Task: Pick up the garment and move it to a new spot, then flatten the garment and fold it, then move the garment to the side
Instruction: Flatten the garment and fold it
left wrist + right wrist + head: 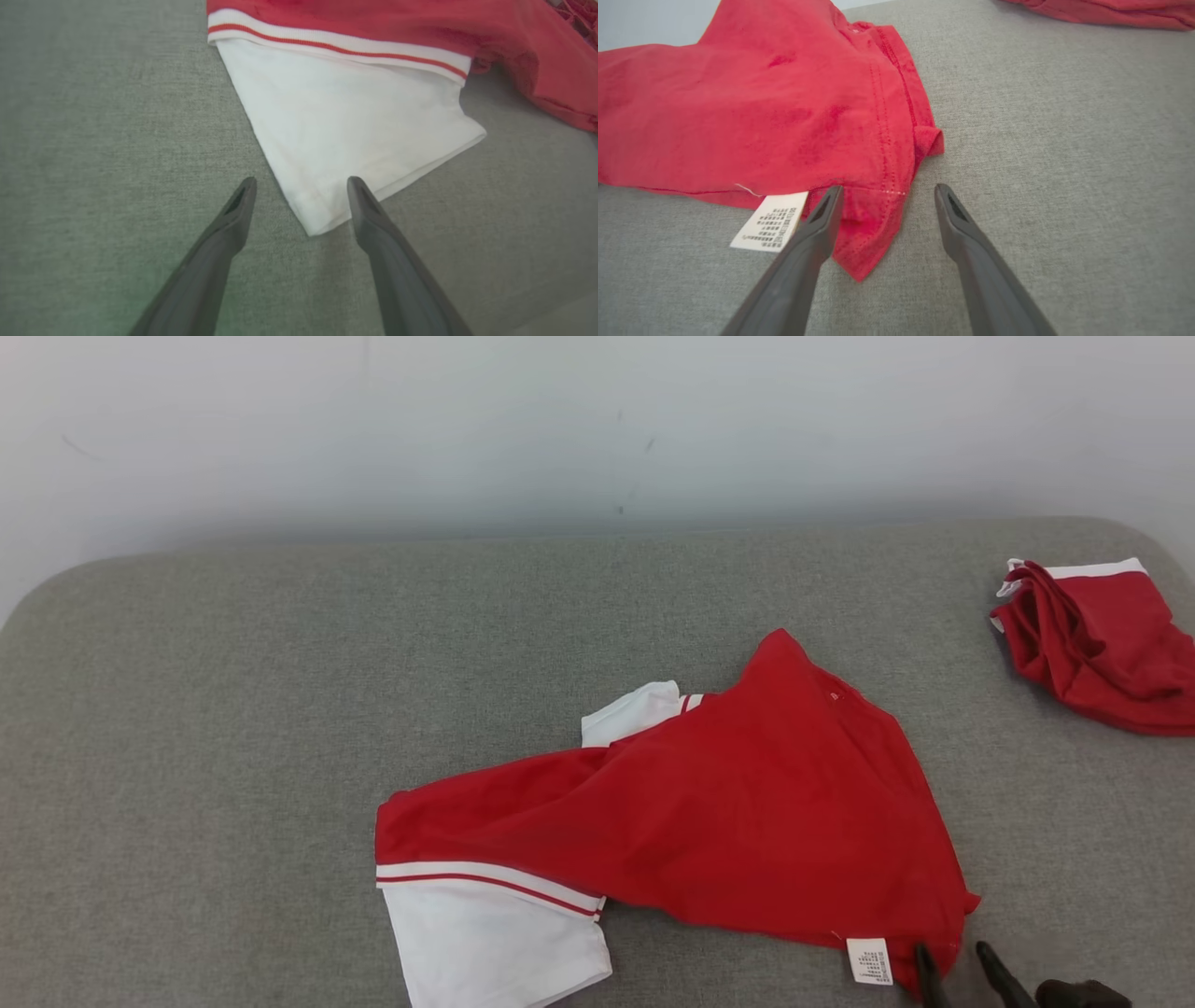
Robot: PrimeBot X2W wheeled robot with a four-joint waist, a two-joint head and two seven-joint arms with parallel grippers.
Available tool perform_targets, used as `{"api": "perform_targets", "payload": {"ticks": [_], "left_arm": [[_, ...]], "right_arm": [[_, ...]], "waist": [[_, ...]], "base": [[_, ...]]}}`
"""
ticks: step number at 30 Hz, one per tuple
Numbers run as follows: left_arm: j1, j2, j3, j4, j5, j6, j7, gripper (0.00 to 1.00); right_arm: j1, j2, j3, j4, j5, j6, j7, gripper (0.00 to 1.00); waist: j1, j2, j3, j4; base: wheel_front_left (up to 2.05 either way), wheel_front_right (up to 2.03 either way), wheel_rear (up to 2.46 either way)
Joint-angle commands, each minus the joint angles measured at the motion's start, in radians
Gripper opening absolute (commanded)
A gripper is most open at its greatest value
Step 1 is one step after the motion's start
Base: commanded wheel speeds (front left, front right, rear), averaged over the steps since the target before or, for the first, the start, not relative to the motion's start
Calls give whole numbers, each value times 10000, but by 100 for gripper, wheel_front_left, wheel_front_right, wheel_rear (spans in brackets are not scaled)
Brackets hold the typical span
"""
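Note:
The garment [738,807] is a red shirt with white sleeves, lying crumpled on the grey surface [233,709] right of the middle. Its white care label [869,960] sticks out at the near right corner. My right gripper [952,957] is open at that corner. In the right wrist view the red hem corner [864,242] lies between the two fingers of that gripper [886,190], with the label [771,221] just left of them. My left gripper [301,182] stands open over the corner of the white sleeve [355,126], whose tip lies between its fingers.
A second red garment [1102,639] with white trim lies bunched at the far right edge; its edge [1101,11] shows at the top of the right wrist view. A pale wall [597,420] rises behind the grey surface.

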Motion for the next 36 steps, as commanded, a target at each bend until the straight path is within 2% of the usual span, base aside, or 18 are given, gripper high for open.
{"api": "perform_targets", "payload": {"ticks": [1, 10, 11, 12, 13, 14, 19, 25, 32, 36], "left_arm": [[-190, 60, -69, 167, -93, 24, -81, 100], [-749, 44, -407, 1054, -576, 23, -82, 100], [-762, -1, -559, 1089, -645, 23, -83, 100], [-800, -18, -637, 1123, -681, 20, -81, 100], [-858, -26, -698, 1067, -690, 19, -83, 29], [-886, -38, -752, 1023, -718, 17, -83, 0], [-793, -155, -531, 442, -1134, 22, -94, 0], [-471, -363, 192, -908, -1559, 21, -96, 0], [-1239, -9, 583, -2187, -1582, 21, -97, 0], [-2766, 656, 319, -2342, -1756, 21, -94, 0]], "right_arm": [[-144, -37, 110, 186, 82, -27, -46, 100], [-722, 62, 673, 962, 469, -27, -183, 100], [-752, 72, 736, 1010, 500, -27, -184, 80], [-776, 71, 785, 1052, 548, -27, -189, 39], [-810, 67, 805, 1027, 603, -27, -191, 0], [-817, 66, 815, 977, 625, -27, -193, 0], [-429, 8, 665, 272, 522, -27, -189, 0], [66, 43, 295, -1326, 171, -27, -191, 0], [-770, -224, 595, -2231, 94, -27, -190, 0], [-2182, -533, 906, -2322, 324, -27, -191, 0]], "waist": [[-1, -1, 29, 12], [-1, -1, 159, 39], [-1, -1, 164, 36], [-1, -1, 172, 45], [-1, -1, 178, 54], [-1, -1, 184, 64], [-1, -1, 192, 153], [-1, -1, 193, 62], [-1, -1, 320, -127], [-1, -1, 716, -192]], "base": [[0, 0, 0], [0, 0, 0], [0, 0, 0], [0, 0, 0], [0, 0, 0], [0, 0, 0], [0, 0, 0], [0, 0, 0], [0, 0, 0], [0, 0, 0]]}}
